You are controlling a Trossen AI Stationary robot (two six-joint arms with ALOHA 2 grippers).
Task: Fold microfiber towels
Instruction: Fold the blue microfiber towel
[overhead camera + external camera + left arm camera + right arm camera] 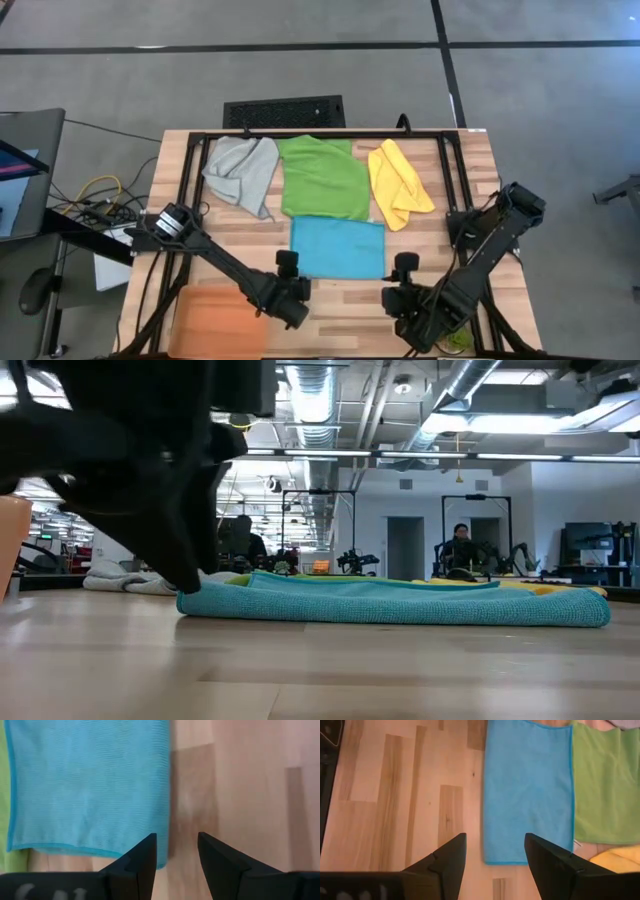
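From the high view I am seeing the teal towel (337, 247) lying flat as a rectangle near the middle of the table (470, 185), apparently folded once already, with the green towel (322, 178) touching its far edge, the grey towel (243, 172) crumpled to one side and the yellow towel (397, 182) bunched on the other; so I am judging that most of the folding is left. The left gripper (293, 296) and right gripper (400, 297) are hovering just beside the teal towel's near corners, and the orange tray (218, 322) is sitting by the left arm. In the low view the left arm is reaching down at the teal towel's (400, 603) corner. The left wrist view is showing the left gripper (177, 851) partly open over that corner, holding nothing. The right wrist view is showing the right gripper (495, 851) open wider and empty, short of the towel.
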